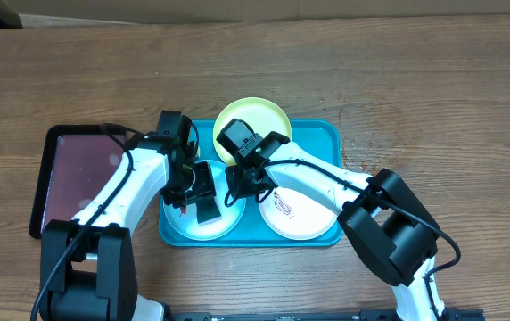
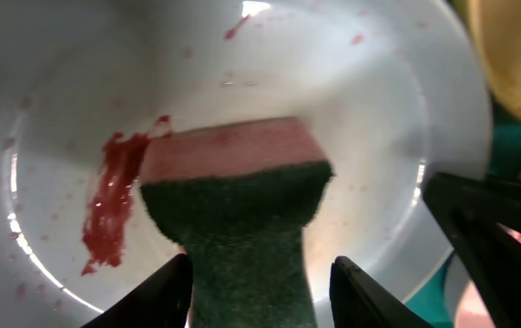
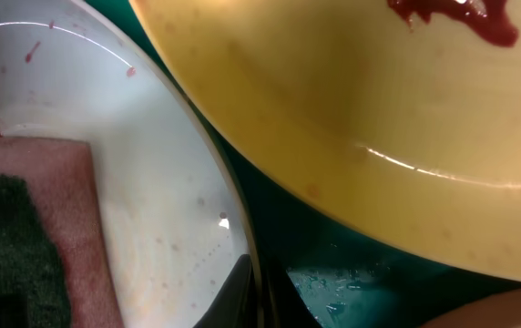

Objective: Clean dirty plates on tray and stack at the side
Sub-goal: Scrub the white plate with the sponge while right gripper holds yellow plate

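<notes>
Clasping sponge point(image 2: 242, 210) on smeared plate point(image 2: 379, 109) (left wrist only)

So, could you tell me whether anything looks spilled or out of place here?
The lime green plate overhangs the far rim of the tray instead of lying inside it. Red smears mark it, the light blue plate and the white plate; otherwise nothing stands out.

Left arm point(image 1: 126, 187) and right arm point(image 1: 313, 183) share rounded white link shells, boxy black joint housings and bases, and thin black cables point(image 1: 442, 234). Jaws are black and tapered.
</notes>
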Controlling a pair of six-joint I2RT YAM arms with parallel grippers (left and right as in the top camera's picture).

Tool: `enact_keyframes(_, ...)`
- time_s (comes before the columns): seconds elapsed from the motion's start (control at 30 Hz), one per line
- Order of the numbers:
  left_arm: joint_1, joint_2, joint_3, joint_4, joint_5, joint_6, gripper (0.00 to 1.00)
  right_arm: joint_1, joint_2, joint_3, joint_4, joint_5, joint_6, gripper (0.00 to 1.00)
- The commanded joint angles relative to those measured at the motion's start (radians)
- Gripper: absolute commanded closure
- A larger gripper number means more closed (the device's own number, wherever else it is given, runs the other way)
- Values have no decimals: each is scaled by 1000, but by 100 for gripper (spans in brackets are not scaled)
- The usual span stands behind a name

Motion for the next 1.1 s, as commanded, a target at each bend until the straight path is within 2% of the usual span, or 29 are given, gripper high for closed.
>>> enact_keyframes(0.0,-2,7,-26,3,-41,-32,50,-10,-3,-5,-4,3,1,96)
enact_keyframes(0.43,-2,7,-27,5,-39,-33,55,-10,-3,-5,-3,3,1,96)
enact_keyframes(0.73,-2,7,-59,32,-39,-40,54,-10,-3,-5,-3,3,1,96)
enact_keyframes(0.83,-2,7,-63,39,-39,-40,58,-10,-3,-5,-3,3,1,96)
enact_keyframes(1.07,-2,7,-63,57,-39,-40,76,-10,-3,-5,-3,3,1,96)
